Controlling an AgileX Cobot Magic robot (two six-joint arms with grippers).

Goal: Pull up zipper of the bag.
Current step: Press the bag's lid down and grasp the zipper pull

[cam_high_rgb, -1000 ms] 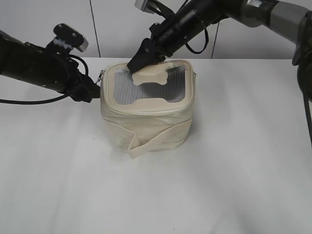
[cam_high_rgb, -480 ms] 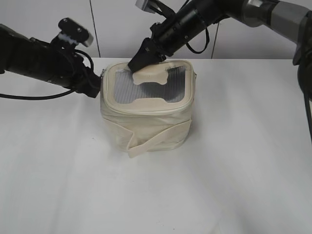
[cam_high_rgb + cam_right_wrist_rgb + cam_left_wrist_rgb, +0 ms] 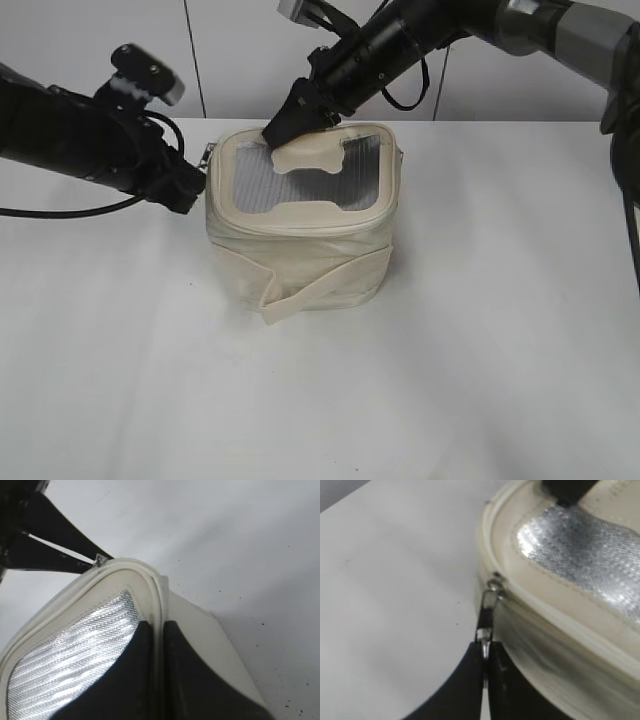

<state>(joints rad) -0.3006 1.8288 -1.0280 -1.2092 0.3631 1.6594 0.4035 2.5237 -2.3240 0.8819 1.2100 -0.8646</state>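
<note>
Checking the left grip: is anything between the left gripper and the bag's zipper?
Only the metal pull: left gripper pinches its free end, the pull running up to the zipper on the bag, per left wrist view.

Left pincer [image 3: 485, 672] closed, arm low; right pincer [image 3: 159, 680] closed.

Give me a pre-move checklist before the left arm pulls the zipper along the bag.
1. Left gripper shut on the zipper pull: ok.
2. Pull in line with the slider, not twisted: ok, it looks straight.
3. Right gripper pinching the bag's lid rim to brace it: ok.
4. Bag upright on the table: ok.
5. How far the zipper is already closed: cannot tell.
6. Strap clear of the zip track: ok.
</note>
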